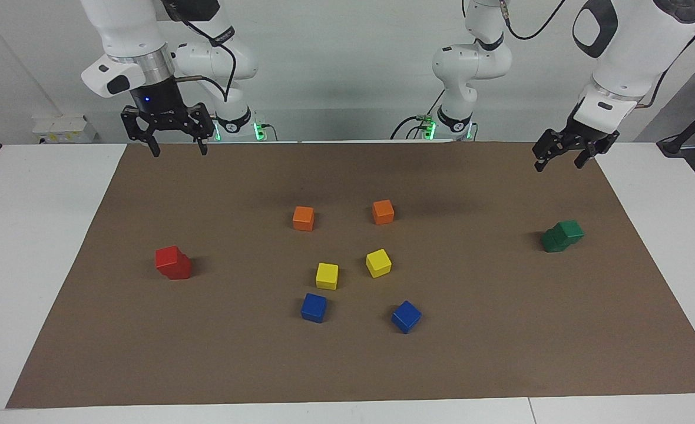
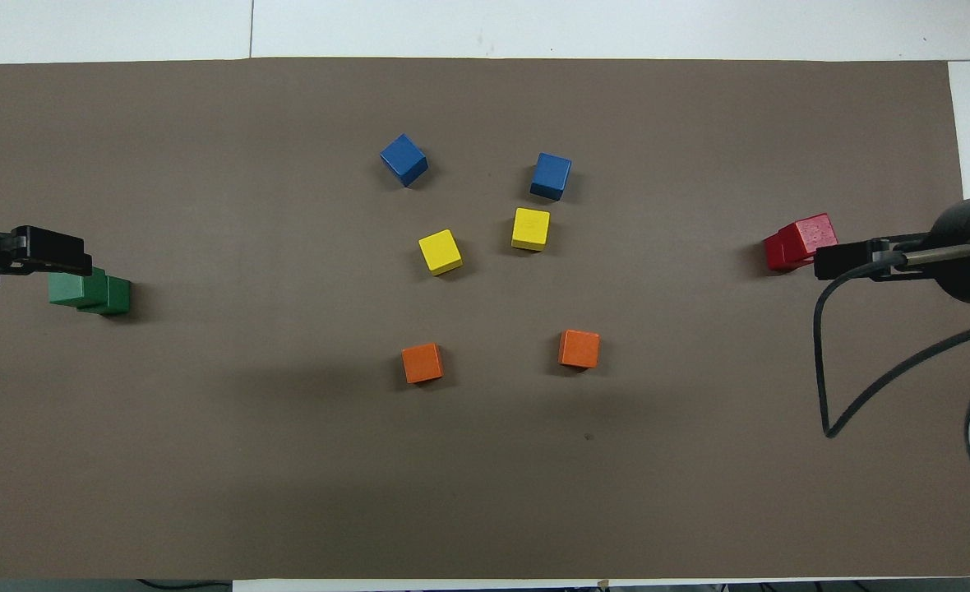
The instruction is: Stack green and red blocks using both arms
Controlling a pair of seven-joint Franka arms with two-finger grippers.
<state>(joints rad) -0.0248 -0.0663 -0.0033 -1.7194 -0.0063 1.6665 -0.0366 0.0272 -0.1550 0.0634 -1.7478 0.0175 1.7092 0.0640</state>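
Two red blocks (image 1: pixel 172 262) stand stacked, the upper one offset on the lower, toward the right arm's end of the brown mat; they also show in the overhead view (image 2: pixel 799 241). Two dark green blocks (image 1: pixel 562 235) stand stacked the same way toward the left arm's end, and also show in the overhead view (image 2: pixel 90 291). My right gripper (image 1: pixel 179 151) hangs open and empty, high above the mat's edge by the robots. My left gripper (image 1: pixel 559 165) is open and empty, raised above the mat's short end. In the overhead view the left gripper (image 2: pixel 49 252) overlaps the green stack and the right gripper (image 2: pixel 845 261) the red.
In the middle of the mat (image 1: pixel 500 353) lie two orange cubes (image 1: pixel 303 218) (image 1: pixel 383 212), two yellow cubes (image 1: pixel 327 275) (image 1: pixel 378 262) and two blue cubes (image 1: pixel 314 307) (image 1: pixel 406 316), each apart. White table borders the mat. A black cable (image 2: pixel 830 362) hangs by the right arm.
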